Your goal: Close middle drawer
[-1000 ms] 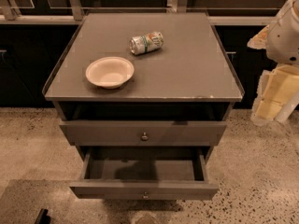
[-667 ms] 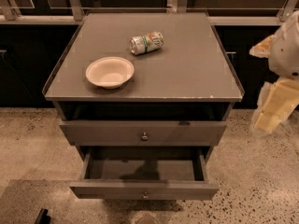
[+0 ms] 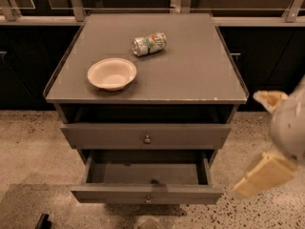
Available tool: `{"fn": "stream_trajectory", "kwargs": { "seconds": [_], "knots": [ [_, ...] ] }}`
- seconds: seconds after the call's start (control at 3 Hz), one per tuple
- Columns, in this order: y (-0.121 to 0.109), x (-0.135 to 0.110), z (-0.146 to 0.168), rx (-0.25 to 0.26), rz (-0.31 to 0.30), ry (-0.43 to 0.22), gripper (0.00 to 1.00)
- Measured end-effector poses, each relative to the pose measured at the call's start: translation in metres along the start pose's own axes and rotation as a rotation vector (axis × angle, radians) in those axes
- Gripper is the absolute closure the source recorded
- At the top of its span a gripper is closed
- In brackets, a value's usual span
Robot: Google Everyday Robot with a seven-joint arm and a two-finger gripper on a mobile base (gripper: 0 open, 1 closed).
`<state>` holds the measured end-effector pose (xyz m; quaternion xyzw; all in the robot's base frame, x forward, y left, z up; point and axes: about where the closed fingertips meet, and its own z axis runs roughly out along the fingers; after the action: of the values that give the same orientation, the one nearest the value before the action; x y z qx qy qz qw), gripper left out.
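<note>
The middle drawer (image 3: 145,193) is a grey-brown wooden drawer with a tiny round knob (image 3: 147,199). It is pulled far out at the bottom of the cabinet, and its shallow box (image 3: 147,173) looks empty. Above it, the drawer with the larger knob (image 3: 147,139) stands slightly out. My gripper (image 3: 265,137) hangs to the right of the cabinet at drawer height, apart from both drawers. Its cream fingers (image 3: 264,174) are spread wide with nothing between them.
A cream bowl (image 3: 112,73) and a can (image 3: 149,43) lie on the cabinet top (image 3: 190,75). Dark cabinets and a metal rail (image 3: 143,18) run behind. Speckled floor (image 3: 28,147) lies on both sides.
My gripper has moved down and toward the front, from beside the cabinet top to beside the drawers. The drawers, bowl and can have not moved.
</note>
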<state>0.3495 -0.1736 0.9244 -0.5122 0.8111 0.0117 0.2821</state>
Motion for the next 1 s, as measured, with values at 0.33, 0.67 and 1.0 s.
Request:
{"fn": "stream_trajectory", "kwargs": {
  "seconds": [0.33,0.67,1.0],
  "knots": [
    [0.035,0.022,0.050,-0.028,0.123,-0.092,0.00],
    [0.083,0.059,0.151,-0.163,0.324,-0.188,0.00],
    [0.105,0.088,0.190,-0.210,0.397,-0.179,0.00]
  ]
}}
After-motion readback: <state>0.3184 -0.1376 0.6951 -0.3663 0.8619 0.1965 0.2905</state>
